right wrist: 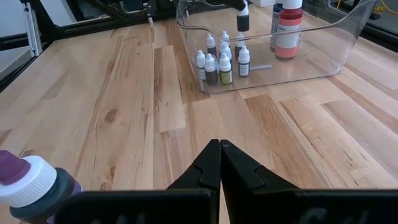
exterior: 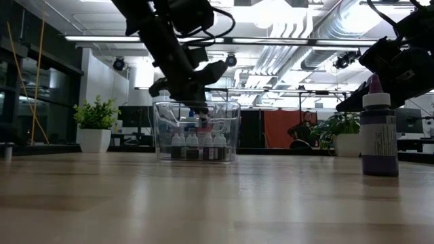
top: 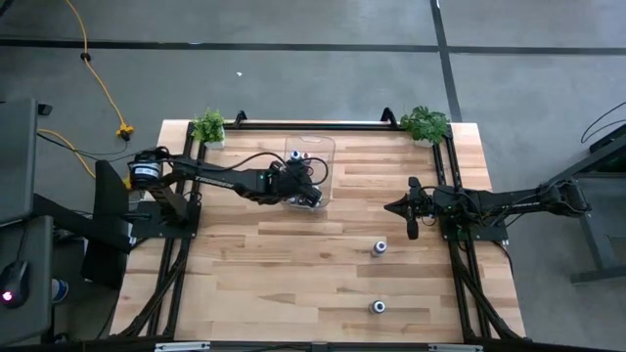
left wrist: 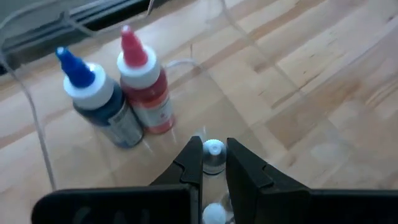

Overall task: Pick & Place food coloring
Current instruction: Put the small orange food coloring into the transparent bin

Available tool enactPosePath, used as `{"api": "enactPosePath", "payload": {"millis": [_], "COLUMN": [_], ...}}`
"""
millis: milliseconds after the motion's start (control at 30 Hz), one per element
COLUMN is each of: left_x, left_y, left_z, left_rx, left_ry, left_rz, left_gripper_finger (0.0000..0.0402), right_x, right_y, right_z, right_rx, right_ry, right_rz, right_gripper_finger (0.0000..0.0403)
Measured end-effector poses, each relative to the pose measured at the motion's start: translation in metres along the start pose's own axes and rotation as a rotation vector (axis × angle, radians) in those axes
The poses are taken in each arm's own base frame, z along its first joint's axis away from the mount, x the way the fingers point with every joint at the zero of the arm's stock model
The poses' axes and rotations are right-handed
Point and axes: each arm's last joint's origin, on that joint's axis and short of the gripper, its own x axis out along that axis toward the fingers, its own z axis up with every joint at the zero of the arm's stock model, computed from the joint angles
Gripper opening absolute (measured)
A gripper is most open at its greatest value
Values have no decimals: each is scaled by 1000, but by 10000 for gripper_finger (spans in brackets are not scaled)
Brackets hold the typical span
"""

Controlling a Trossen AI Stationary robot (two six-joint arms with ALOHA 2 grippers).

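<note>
High view: the left gripper (top: 311, 196) hides most of the clear plastic bin (top: 328, 147).

Low view: small bottles (exterior: 196, 145) cluster inside.

Left wrist view: jaws clamped on a tiny white-capped bottle (left wrist: 214, 155) (body mostly hidden).

Right wrist view: the right gripper (right wrist: 220, 163) is closed, empty, beside a purple bottle (right wrist: 34, 186).

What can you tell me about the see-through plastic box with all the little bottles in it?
The clear plastic bin is a rectangular open tub with rounded corners and thin see-through walls. It stands upright on the wooden table, toward the far edge, between two small potted plants. Inside, tiny white-capped bottles cluster at one end, and a red bottle and a blue bottle stand together. The left gripper is over it, shut on a small white-capped bottle.
</note>
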Motion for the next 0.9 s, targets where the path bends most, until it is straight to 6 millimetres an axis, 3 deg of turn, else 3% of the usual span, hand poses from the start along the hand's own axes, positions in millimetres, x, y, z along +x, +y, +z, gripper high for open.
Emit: {"api": "enactPosePath", "payload": {"millis": [367,900], "left_x": [19,24], "left_y": [-14,-15], "left_z": [-22,-33], "left_rx": [-35,-15], "left_ry": [-43,7], "left_rz": [76,78], "left_gripper_finger": [33,33], "right_x": [0,0], "right_y": [0,0], "right_z": [0,0], "right_rx": [0,0], "right_ry": [-1,0], "right_rz": [0,0], "right_gripper_finger": [0,0]}}
